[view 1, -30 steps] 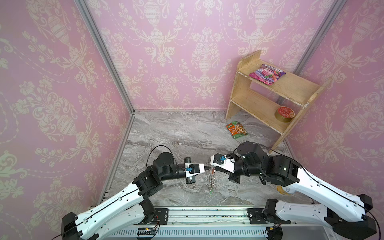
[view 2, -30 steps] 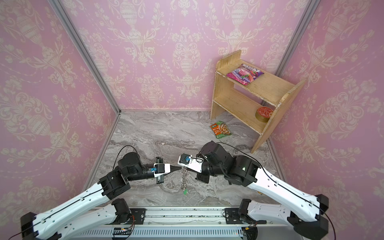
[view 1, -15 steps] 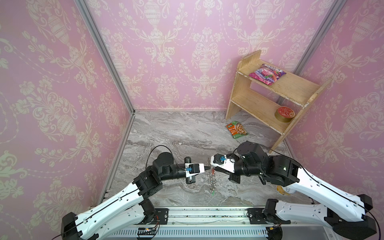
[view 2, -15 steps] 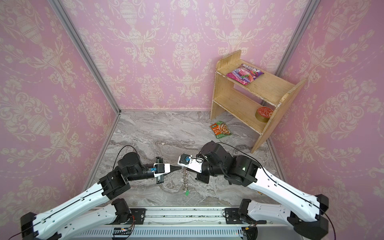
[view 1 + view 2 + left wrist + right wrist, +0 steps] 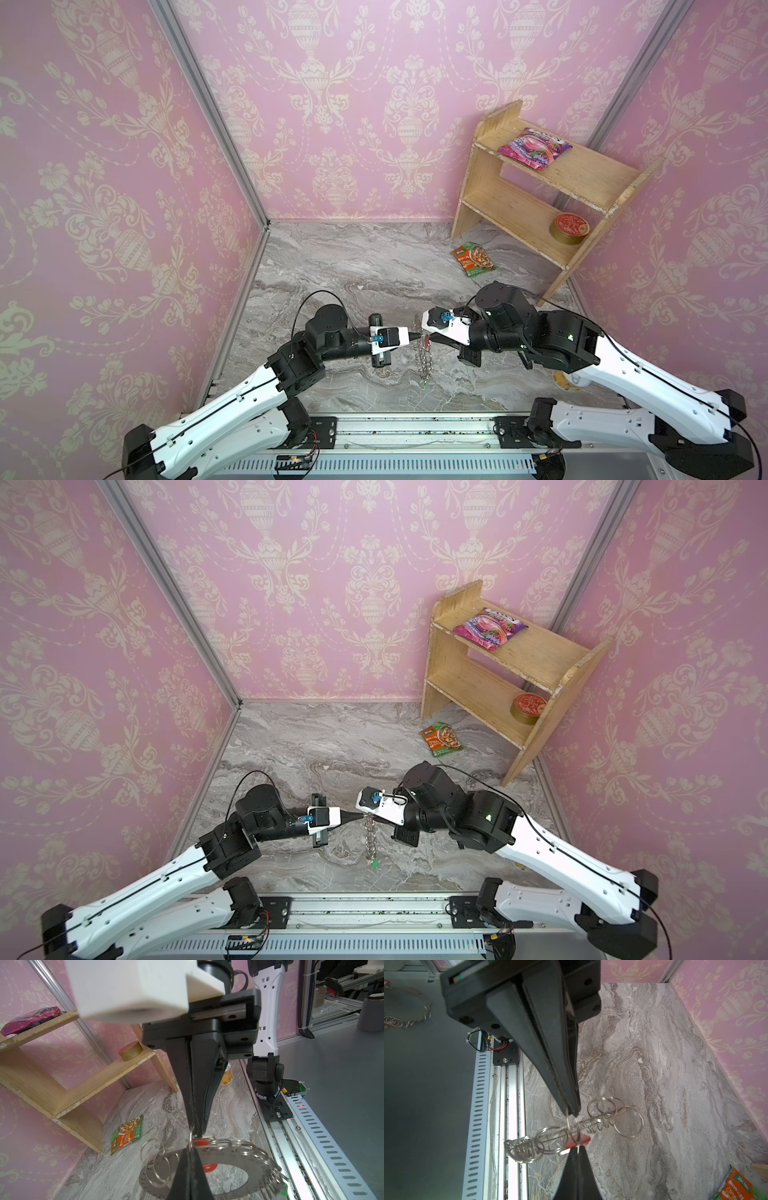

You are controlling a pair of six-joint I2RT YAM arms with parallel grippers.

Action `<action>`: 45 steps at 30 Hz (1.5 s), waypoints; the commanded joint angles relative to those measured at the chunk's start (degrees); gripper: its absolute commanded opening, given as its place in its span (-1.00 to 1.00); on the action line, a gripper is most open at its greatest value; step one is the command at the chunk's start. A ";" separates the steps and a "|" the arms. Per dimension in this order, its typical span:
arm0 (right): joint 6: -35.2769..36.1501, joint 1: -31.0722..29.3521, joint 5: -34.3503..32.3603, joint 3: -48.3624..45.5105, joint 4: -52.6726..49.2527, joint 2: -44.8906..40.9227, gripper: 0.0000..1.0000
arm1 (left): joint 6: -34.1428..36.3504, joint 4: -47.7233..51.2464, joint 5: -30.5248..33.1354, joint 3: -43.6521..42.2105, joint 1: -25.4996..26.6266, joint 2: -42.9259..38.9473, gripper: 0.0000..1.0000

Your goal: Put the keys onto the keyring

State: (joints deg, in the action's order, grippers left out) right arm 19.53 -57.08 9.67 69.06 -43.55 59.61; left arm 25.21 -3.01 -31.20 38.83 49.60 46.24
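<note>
The keyring (image 5: 424, 358) (image 5: 371, 838) hangs edge-on above the marble floor between my two grippers, which meet tip to tip. In the left wrist view it is a flat grey ring (image 5: 234, 1157) with wire loops around its rim. My left gripper (image 5: 415, 336) (image 5: 358, 816) (image 5: 190, 1152) and my right gripper (image 5: 428, 338) (image 5: 369, 813) (image 5: 577, 1148) are both shut on one upright wire loop (image 5: 573, 1126). A key's red tag (image 5: 200, 1142) (image 5: 580, 1140) sits by that loop. A green tag (image 5: 424, 384) (image 5: 375, 864) dangles at the low end. The keys' metal is lost among the loops.
A wooden shelf (image 5: 540, 199) stands at the back right with a pink packet (image 5: 534, 147) and a red tin (image 5: 568, 227). An orange-green food packet (image 5: 473, 259) lies before it. A yellow cup (image 5: 561, 380) sits under the right arm. The metal rail (image 5: 415, 428) runs along the front.
Both arms hold their places with the grip unchanged. The hanging keyring's low end with the green tag has drifted very slightly to the right.
</note>
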 commanded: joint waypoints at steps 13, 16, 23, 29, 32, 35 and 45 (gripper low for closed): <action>0.32 0.20 2.81 1.74 1.34 -1.10 -1.00 | 0.88 -0.91 -0.73 0.02 -0.21 0.67 -1.00; 0.48 0.21 3.14 2.00 1.18 -1.10 -1.00 | 0.98 -0.64 -0.88 0.13 -0.21 1.00 -1.00; 0.38 0.24 2.60 2.10 0.97 -0.84 -1.00 | 0.80 -0.45 -1.82 0.45 -0.21 1.13 -1.00; 0.16 0.42 2.90 2.62 0.84 -0.55 -1.00 | 0.64 -0.33 -2.80 0.71 -0.21 1.31 -1.00; 0.16 0.51 3.04 2.82 0.74 -0.38 -1.00 | 0.63 -0.06 -3.14 0.80 -0.19 1.41 -1.00; 0.10 0.62 3.06 3.11 0.57 -0.13 -1.00 | 0.72 0.37 -3.61 1.07 -0.21 1.56 -1.00; 0.16 0.64 4.00 3.63 0.27 0.15 -1.00 | 0.89 0.97 -4.04 1.42 -0.19 2.08 -1.00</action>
State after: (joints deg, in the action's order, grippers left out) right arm 19.53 -56.58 10.94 69.82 -45.93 59.53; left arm 25.23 -3.14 -33.08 38.85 49.60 47.66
